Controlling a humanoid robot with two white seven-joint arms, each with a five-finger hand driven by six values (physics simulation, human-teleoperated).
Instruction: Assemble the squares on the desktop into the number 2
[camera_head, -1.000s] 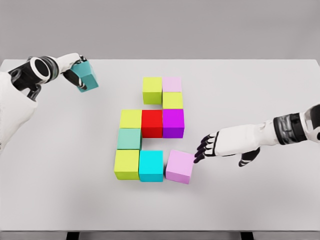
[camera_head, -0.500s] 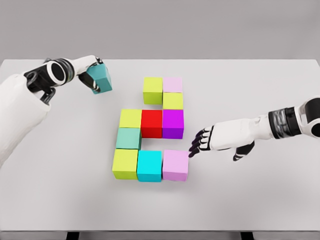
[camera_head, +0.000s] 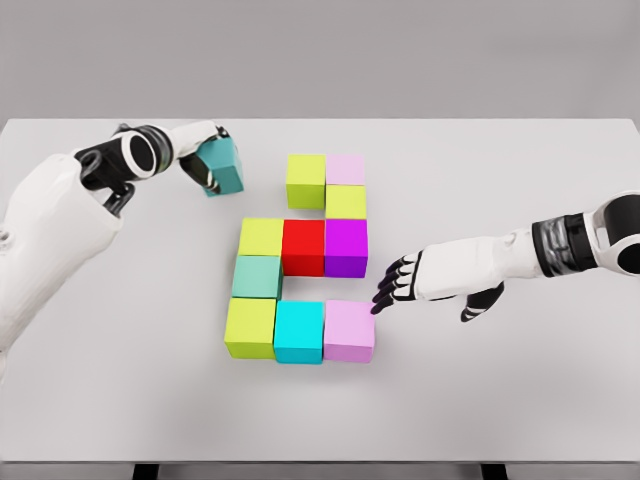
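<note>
Carried rightward, the teal cube (camera_head: 222, 166) neared the 2's open top-left slot, left hand (camera_head: 205, 158) fingers clamped; right hand (camera_head: 398, 283) fingers apart beside the pink cube (camera_head: 349, 330).

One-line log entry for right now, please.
left hand: holding teal cube above table, left of top row | right hand: open, fingertips by lilac cube at bottom-row right end | top-left slot: unfilled

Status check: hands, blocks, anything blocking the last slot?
Left hand shut on teal cube, held up left of the top row. Right hand open, fingertips by the pink cube ending the bottom row. Slot left of the top lime cube unobstructed.
</note>
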